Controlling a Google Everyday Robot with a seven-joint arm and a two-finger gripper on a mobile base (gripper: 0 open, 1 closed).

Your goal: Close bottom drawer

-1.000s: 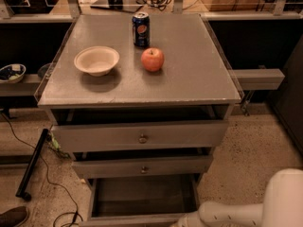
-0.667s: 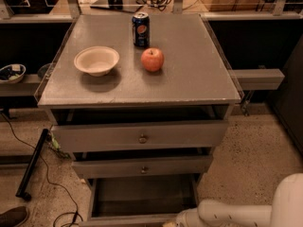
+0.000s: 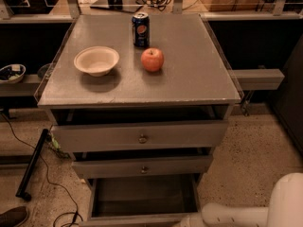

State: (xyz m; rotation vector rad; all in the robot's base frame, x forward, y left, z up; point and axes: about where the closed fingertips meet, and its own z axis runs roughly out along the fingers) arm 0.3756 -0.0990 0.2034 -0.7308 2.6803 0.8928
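The bottom drawer (image 3: 142, 195) of the grey cabinet is pulled far out, so I look down into its plain empty box. Its front panel (image 3: 128, 219) lies at the bottom edge of the view and its knob is out of view. My white arm (image 3: 236, 214) reaches in from the lower right. The gripper (image 3: 183, 221) is at the bottom edge, against the right end of the drawer's front panel, and is mostly cut off by the frame.
The top drawer (image 3: 142, 136) and middle drawer (image 3: 143, 167) stand slightly out. On the cabinet top are a bowl (image 3: 96, 60), an apple (image 3: 152, 59) and a soda can (image 3: 140, 29). A black bar (image 3: 32, 167), cables and a shoe (image 3: 12, 216) lie on the floor to the left.
My arm has barely moved at the bottom edge, by the front of the bottom drawer. The drawers and the things on top have not moved.
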